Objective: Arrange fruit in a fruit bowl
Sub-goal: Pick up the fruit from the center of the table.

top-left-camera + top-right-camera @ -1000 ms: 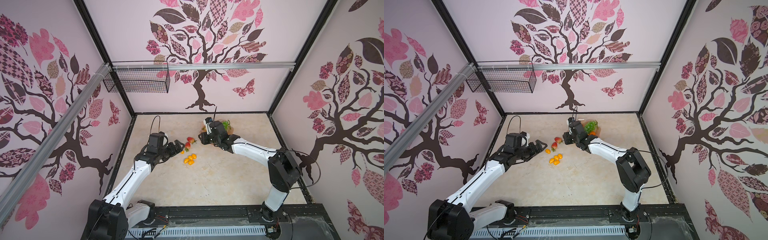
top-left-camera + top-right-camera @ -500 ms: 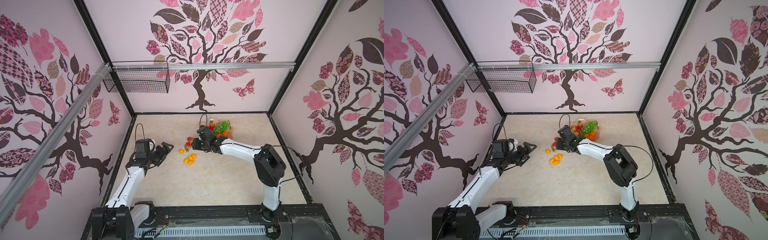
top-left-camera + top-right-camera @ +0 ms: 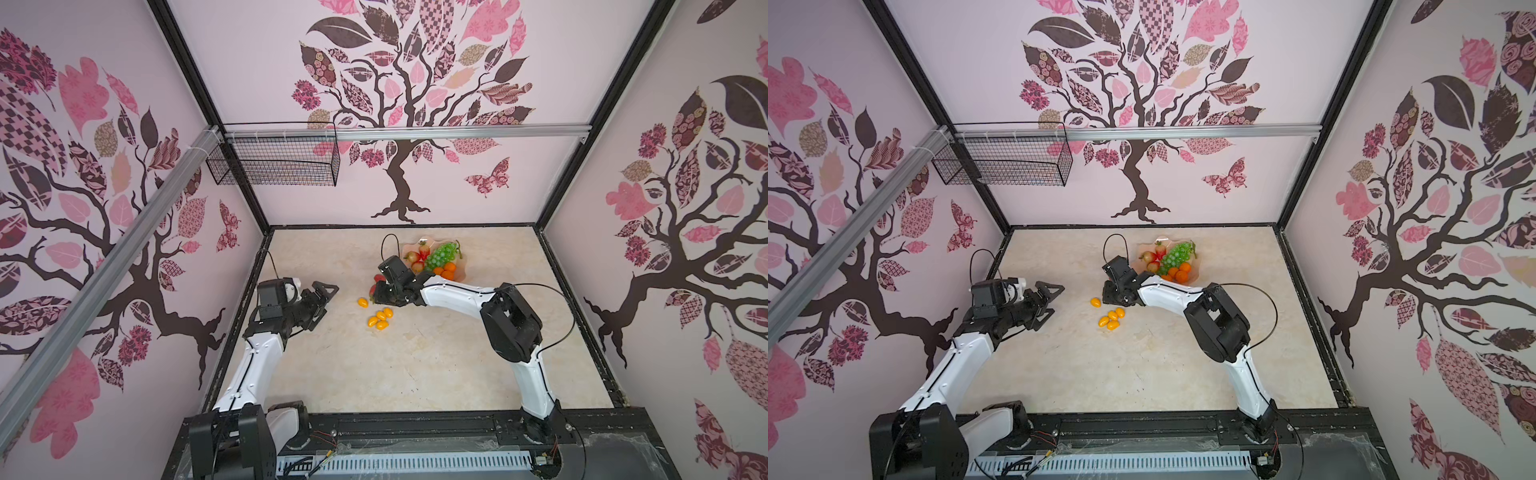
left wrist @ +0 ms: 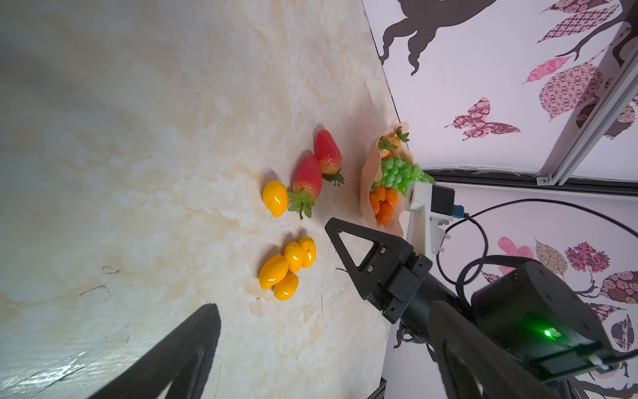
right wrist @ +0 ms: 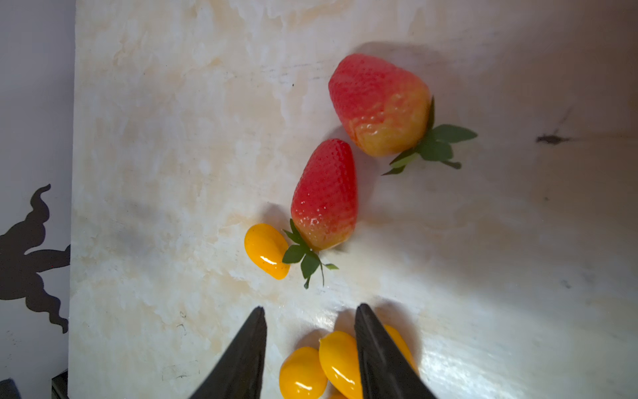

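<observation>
Two strawberries [image 5: 324,197] lay at 8 o'clock from fruit bowl [image 4: 367,179]. Likely light, slick; best taken across the belly. Empty right claw [image 5: 309,307] and left claw [image 3: 326,303] stood apart.

Both top views hang high over the near edge and look steeply down on the whole table [image 3: 415,374], almost the same picture. The left wrist camera looks low across the table from the left, rolled sideways, at the tomatoes [image 4: 273,273], strawberries [image 4: 307,176] and bowl [image 4: 367,162]; the right wrist camera sits close above those same tomatoes and strawberries.
</observation>
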Robot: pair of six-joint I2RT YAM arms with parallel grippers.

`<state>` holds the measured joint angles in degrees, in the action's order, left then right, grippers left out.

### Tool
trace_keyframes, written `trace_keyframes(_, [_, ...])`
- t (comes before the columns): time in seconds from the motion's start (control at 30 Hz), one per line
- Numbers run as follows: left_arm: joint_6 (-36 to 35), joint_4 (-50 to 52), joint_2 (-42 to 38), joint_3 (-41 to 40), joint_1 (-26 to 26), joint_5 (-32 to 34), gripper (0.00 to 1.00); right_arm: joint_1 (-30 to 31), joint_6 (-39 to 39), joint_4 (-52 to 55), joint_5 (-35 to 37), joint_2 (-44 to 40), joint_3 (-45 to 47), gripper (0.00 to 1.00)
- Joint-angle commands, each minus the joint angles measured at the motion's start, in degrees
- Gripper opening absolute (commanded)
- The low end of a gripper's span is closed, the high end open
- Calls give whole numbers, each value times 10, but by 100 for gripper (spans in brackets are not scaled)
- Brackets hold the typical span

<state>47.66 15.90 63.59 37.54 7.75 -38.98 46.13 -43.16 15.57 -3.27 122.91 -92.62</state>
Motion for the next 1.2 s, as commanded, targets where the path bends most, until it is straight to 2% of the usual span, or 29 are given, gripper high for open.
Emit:
trace_keyframes(0.0, [-13, -1, 1, -6, 2, -10, 98, 6, -2, 26, -4, 38, -31, 45])
trace_keyframes(0.7, [-25, 11, -2, -4, 2, -8, 98, 8, 22, 95, 8, 117, -125, 38])
trace_keyframes(1.17, [-26, 11, -4, -9, 2, -7, 98, 8, 35, 103, 23, 142, -139, 33])
